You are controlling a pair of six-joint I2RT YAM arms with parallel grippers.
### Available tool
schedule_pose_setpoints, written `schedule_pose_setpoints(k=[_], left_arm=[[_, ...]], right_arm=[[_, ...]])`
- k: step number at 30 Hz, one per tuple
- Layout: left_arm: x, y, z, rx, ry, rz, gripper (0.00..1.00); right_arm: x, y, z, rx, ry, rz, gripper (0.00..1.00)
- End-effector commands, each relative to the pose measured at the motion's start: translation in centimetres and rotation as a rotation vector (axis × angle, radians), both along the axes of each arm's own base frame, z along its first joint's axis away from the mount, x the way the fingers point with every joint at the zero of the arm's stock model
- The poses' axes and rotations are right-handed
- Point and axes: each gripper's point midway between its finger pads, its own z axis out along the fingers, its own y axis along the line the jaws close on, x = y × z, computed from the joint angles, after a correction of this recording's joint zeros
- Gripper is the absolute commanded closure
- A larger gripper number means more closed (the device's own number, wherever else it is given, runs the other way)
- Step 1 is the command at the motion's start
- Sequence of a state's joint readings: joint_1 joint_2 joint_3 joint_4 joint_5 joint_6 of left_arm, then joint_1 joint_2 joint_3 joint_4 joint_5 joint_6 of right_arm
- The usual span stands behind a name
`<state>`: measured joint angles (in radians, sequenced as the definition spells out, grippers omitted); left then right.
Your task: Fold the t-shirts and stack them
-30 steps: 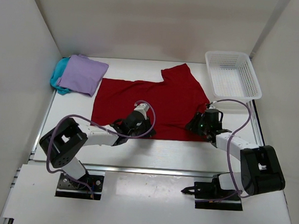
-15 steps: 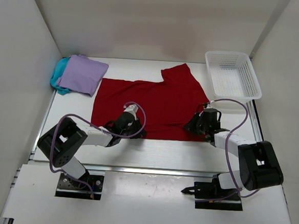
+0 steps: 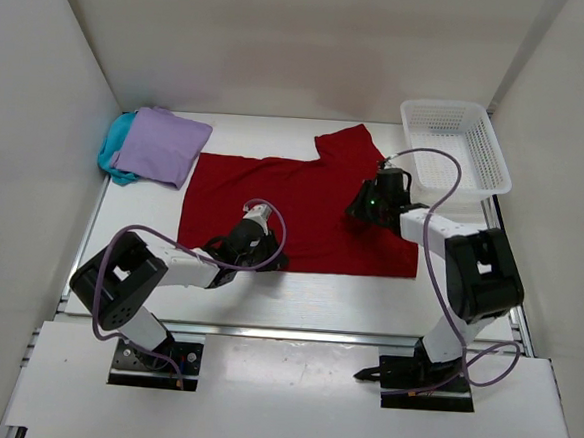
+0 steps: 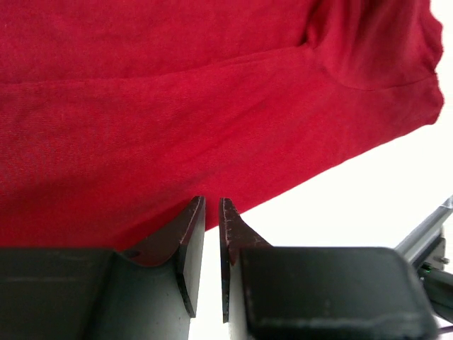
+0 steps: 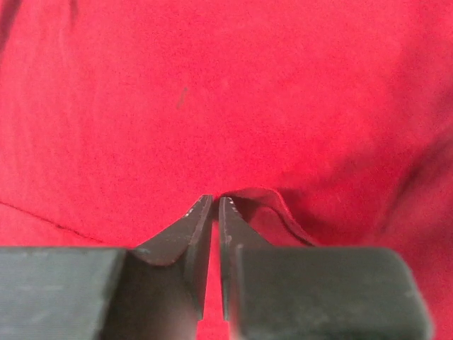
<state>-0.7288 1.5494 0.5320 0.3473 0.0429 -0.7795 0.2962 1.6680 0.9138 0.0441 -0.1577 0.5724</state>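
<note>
The deep red t-shirt (image 3: pixel 294 194) lies spread flat in the middle of the table, and it fills the left wrist view (image 4: pixel 212 106) and the right wrist view (image 5: pixel 212 92). My left gripper (image 3: pixel 272 261) (image 4: pixel 211 202) sits at the shirt's near hem, its jaws shut down to a thin slit on the hem's edge. My right gripper (image 3: pixel 356 209) (image 5: pixel 215 200) is over the shirt's right part, shut on a raised fold of red cloth. At the back left, the folded lavender t-shirt (image 3: pixel 159 145) lies on top of the teal t-shirt (image 3: pixel 111 154).
A white mesh basket (image 3: pixel 455 145) stands at the back right, just beyond the right arm. White walls close the table in on the left, back and right. A metal rail runs along the near edge.
My right gripper has shut and moved from the shirt's near right edge up and left over the shirt with cloth in it. The left gripper shifted slightly left toward the near hem.
</note>
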Motion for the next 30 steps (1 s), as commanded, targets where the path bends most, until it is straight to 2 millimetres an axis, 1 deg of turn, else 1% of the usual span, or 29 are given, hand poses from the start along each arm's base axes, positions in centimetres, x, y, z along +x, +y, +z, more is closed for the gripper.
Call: schedule_pose_setpoints(k=[1,2,3,4,5,6,7,8,9,10,12,13,14,15,17,18,19,20,21,22,23,24,26,27,28,30], left_arm=[[0.4,-0.3,2.4,-0.055,-0.051,0.004,0.74],[0.3,-0.2,2.1,-0.044,-0.050,0.007,0.74],[0.3,-0.3,2.4,-0.051,-0.055,0.005,0.74],[0.3,-0.2,2.4,-0.048,-0.055,0.009,0.74],[0.1,-0.4,2.5,-0.053,-0.051,0.002,0.74],[0.4,-0.3,2.6,-0.049,-0.064,0.014,0.75],[0.5,-0.2,2.7,-0.046,-0.069,0.016,0.74],[0.6,-0.4,2.9,-0.052,-0.073,0.013,0.74],[0.6,-0.4,2.9,-0.050,-0.072,0.009,0.74],[0.5,-0.6,2.9,-0.046,-0.074,0.008,0.75],[0.3,-1.3,3.2,-0.046,-0.085,-0.012,0.74],[0.4,-1.6,3.2,-0.050,-0.083,-0.012,0.74],[0.1,-1.6,2.6,-0.042,-0.068,-0.019,0.74],[0.2,-1.8,2.6,-0.051,-0.065,-0.024,0.75],[-0.1,-2.3,2.4,-0.057,-0.055,-0.034,0.74],[0.0,-2.5,2.8,-0.065,-0.066,-0.035,0.75],[-0.2,-2.7,2.5,-0.066,-0.054,-0.044,0.75],[-0.6,-2.4,2.2,-0.061,-0.048,-0.044,0.74],[-0.4,-2.4,2.2,-0.059,-0.052,-0.037,0.75],[-0.4,-2.4,2.4,-0.064,-0.057,-0.037,0.75],[-0.6,-2.3,2.4,-0.066,-0.056,-0.038,0.75],[-0.3,-2.1,2.5,-0.067,-0.060,-0.027,0.75],[-0.4,-1.9,2.5,-0.073,-0.058,-0.026,0.75],[-0.4,-1.8,2.5,-0.074,-0.060,-0.023,0.74],[-0.6,-1.7,2.1,-0.070,-0.048,-0.023,0.74],[-0.8,-2.0,2.0,-0.077,-0.043,-0.035,0.74]], right_arm=[[1.3,1.0,-0.3,-0.071,0.010,0.047,0.91],[1.3,1.5,-0.4,-0.086,0.010,0.057,0.83],[1.6,1.6,-0.4,-0.115,0.011,0.060,0.71],[1.7,2.0,-0.3,-0.129,0.005,0.078,0.63],[1.7,2.1,-0.3,-0.143,0.001,0.084,0.61],[1.6,2.3,0.5,-0.151,-0.033,0.103,0.59],[1.2,3.0,1.0,-0.152,-0.052,0.119,0.58],[1.0,2.3,0.9,-0.172,-0.073,0.111,0.59],[1.0,2.5,2.5,-0.182,-0.129,0.108,0.59],[0.5,2.1,3.2,-0.181,-0.162,0.099,0.59],[0.5,1.0,4.6,-0.179,-0.227,0.038,0.62],[-0.3,0.7,4.7,-0.173,-0.236,0.033,0.64],[-0.4,0.5,4.8,-0.159,-0.247,0.024,0.64],[-0.8,0.4,4.6,-0.151,-0.237,0.025,0.64],[-0.9,0.2,3.3,-0.178,-0.204,0.037,0.65],[-1.1,0.2,2.7,-0.190,-0.174,0.053,0.65],[-0.5,0.4,2.5,-0.212,-0.165,0.062,0.61],[-0.4,0.8,1.9,-0.237,-0.140,0.077,0.60],[-0.4,0.5,1.7,-0.262,-0.125,0.070,0.60],[-0.5,0.7,1.5,-0.284,-0.128,0.074,0.59],[-0.6,0.9,1.4,-0.285,-0.131,0.075,0.60],[-0.5,1.1,1.5,-0.286,-0.138,0.074,0.64],[0.0,1.0,1.0,-0.287,-0.124,0.069,0.67],[0.4,1.0,0.6,-0.282,-0.103,0.074,0.66],[0.5,0.9,0.1,-0.274,-0.078,0.083,0.62],[1.3,0.7,-0.4,-0.302,-0.055,0.086,0.61]])
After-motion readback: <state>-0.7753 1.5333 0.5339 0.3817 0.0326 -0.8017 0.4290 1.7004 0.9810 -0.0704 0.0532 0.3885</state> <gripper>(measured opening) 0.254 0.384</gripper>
